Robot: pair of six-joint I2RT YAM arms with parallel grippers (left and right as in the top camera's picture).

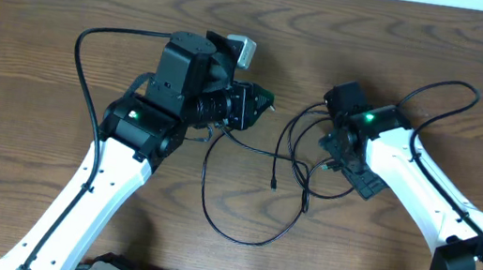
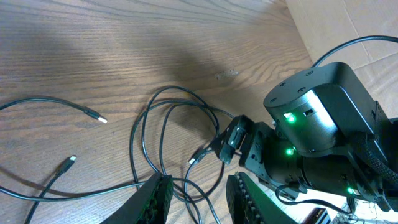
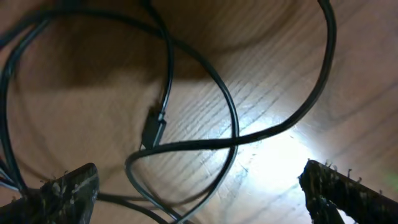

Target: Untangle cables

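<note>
Cables: thin black cords, loosely tangled on the wooden worktop, approx. centre, btw. the two grippers. From the crossing strands one long cord drops toward the front edge in a big open loop and swings back up. A short strand ends in a small plug lying free just below the crossing. Left wrist view: two more plug ends lie apart on the wood at left, metal tips showing, and tall narrow loops overlap mid-frame. Right wrist view, close up: one strand crosses another, w/ a plug body lying flat beside them and a bright lit patch of wood to the right.

Left gripper sits at the upper-left edge of the tangle, pointing right. Its fingers are parted, nothing clamped; a strand runs on the worktop far below them.

Right gripper is at the right edge of the tangle, low over the cords. Its fingers are spread wide, released; cords lie btw. them, not pinched.

Both arms are white w/ black wrists, green LEDs lit. A thicker black arm cable arcs beside the left arm and another beside the right, both clear of the tangle
</note>
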